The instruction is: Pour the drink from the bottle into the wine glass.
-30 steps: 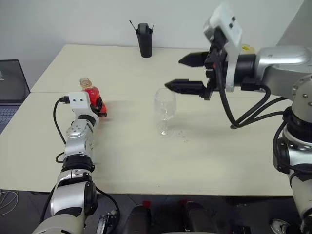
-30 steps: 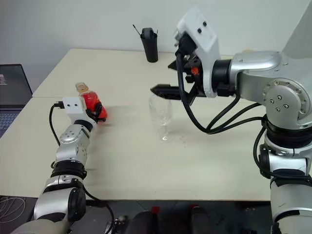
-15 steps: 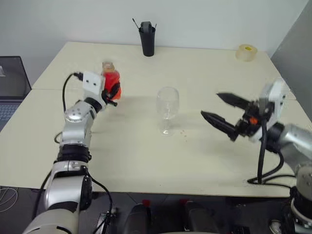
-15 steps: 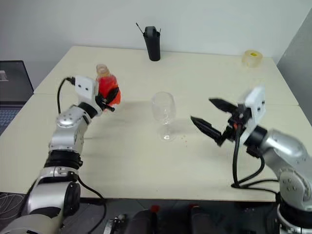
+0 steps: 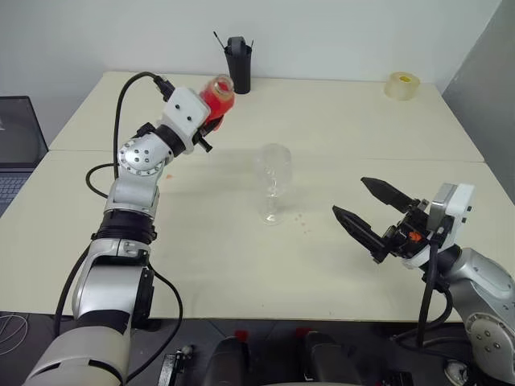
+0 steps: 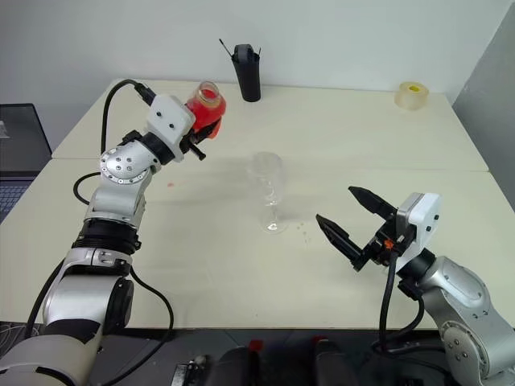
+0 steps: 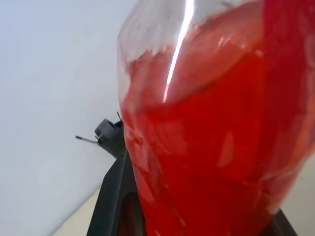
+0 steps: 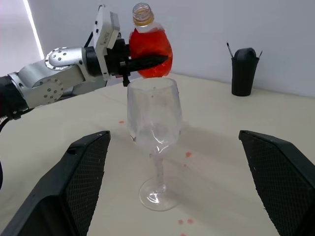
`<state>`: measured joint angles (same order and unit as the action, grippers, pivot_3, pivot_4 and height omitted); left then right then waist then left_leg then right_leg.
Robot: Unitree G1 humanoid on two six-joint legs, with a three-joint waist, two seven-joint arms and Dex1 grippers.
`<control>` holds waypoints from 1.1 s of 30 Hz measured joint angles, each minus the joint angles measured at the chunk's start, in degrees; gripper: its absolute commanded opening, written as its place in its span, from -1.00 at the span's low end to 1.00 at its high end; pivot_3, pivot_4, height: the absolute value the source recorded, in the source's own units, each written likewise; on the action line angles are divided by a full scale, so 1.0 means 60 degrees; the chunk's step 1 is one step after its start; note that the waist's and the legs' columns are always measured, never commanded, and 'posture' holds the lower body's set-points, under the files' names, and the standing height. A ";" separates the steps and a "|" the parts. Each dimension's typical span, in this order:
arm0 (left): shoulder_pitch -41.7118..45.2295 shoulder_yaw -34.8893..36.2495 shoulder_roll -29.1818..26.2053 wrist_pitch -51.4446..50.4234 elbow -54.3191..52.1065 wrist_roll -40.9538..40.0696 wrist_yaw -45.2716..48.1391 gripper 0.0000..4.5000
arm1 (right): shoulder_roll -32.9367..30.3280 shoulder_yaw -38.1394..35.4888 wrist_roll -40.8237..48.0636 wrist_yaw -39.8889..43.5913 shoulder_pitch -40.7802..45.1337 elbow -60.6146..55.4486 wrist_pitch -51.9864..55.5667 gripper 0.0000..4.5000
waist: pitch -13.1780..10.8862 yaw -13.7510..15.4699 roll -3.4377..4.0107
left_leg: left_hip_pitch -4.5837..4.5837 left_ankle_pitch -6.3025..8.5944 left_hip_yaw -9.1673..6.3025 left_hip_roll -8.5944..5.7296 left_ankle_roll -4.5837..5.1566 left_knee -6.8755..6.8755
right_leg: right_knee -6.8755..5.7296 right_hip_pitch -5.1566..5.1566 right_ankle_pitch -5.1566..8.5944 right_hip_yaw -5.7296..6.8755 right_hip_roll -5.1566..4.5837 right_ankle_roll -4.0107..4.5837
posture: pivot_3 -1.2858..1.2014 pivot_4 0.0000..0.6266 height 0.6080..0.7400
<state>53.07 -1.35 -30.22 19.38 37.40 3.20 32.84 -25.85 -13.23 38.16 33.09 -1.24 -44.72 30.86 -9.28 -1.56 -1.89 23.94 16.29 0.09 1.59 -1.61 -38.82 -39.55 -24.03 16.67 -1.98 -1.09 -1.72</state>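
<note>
Nearest us, our right pincer (image 5: 372, 217) hovers low over the tabletop (image 5: 338, 129), jaws spread wide, nothing in them. We read it as parked out of the way so the pour has room.

Ahead of that pincer and off to its left stands the wine glass (image 5: 273, 183), upright on its foot, empty as far as we can tell. A few small red spots (image 8: 188, 154) dot the tabletop near its base. It sits mid-table, apart from both pincers, probably so either arm can reach it.

Further out, our left pincer (image 6: 195, 138) is clamped on the bottle (image 5: 216, 95), fingers (image 8: 147, 61) squeezing the bulbous body. The bottle is up off the tabletop, left of the glass and higher than its rim, not yet over the bowl. Mouth looks open, no cap seen. The drink (image 7: 206, 147) fills most of the body, neck tipped a bit. Holding by the body leaves the neck free to tip; we judge the carry to the glass is in hand and pouring has not begun.

Past the left pincer, a black cup (image 5: 237, 63) stands at the far edge; far right, a tape roll (image 5: 402, 84). Neither is in play.
</note>
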 measured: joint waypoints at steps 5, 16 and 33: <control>0.0000 -0.0322 -0.0209 0.0871 0.0287 0.0591 0.0047 -0.50 | -0.0249 0.0480 -0.0191 0.0297 -0.0445 -0.0092 -0.0487 1.00 | 0.0000 -0.0010 0.0000 | -0.0002 0.0000 0.0006 -0.0002 -0.0001 -0.0001 | -0.0002 -0.0001 0.0000 -0.0005 0.0001 0.0000 | 0.03 -0.52 1.00; 0.0143 -0.0746 -0.0352 0.2132 0.0935 0.1367 -0.0215 -0.50 | -0.0749 0.0539 -0.0177 0.0491 -0.0265 -0.0221 -0.1130 1.00 | 0.0000 0.0012 -0.0001 | -0.0005 0.0000 0.0004 -0.0005 0.0000 -0.0008 | -0.0005 0.0005 0.0000 -0.0001 -0.0002 0.0000 | 0.03 -0.52 1.00; 0.1166 -0.1410 -0.0346 0.3468 0.2402 0.2602 -0.0944 -0.50 | -0.0849 0.0618 -0.0443 0.0285 0.0105 -0.0020 -0.1429 1.00 | 0.0001 0.0009 -0.0001 | -0.0006 -0.0002 0.0007 -0.0008 -0.0004 -0.0014 | -0.0019 0.0002 0.0000 -0.0002 -0.0002 0.0000 | 0.03 -0.52 1.00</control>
<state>60.07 -9.81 -32.29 40.19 51.81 18.82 27.18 -30.94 -9.52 35.51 34.80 -0.60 -44.85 22.29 -9.27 -1.51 -1.89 23.90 16.28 0.13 1.54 -1.64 -38.90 -39.66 -24.02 16.67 -1.99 -1.10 -1.72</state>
